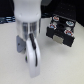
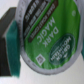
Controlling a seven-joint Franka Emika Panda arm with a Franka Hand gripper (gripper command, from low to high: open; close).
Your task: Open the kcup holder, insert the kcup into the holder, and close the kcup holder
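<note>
The kcup [image 2: 47, 37] fills the wrist view, its green top facing the camera with white lettering. A teal finger pad [image 2: 10, 36] presses against its rim, and my gripper [image 2: 22, 50] is shut on it. In the exterior view the white arm and gripper [image 1: 30, 52] hang over the pale table at centre left; I cannot make out the pod there. The kcup holder [image 1: 59, 36], a black box with a pale handle on its front, stands apart toward the exterior view's right. Its drawer is open.
Several pods, some with red-and-white tops [image 1: 61, 23], lie in the black box's open drawer. The pale table [image 1: 60, 67] spreads around the arm. A dark background runs behind the table at the back.
</note>
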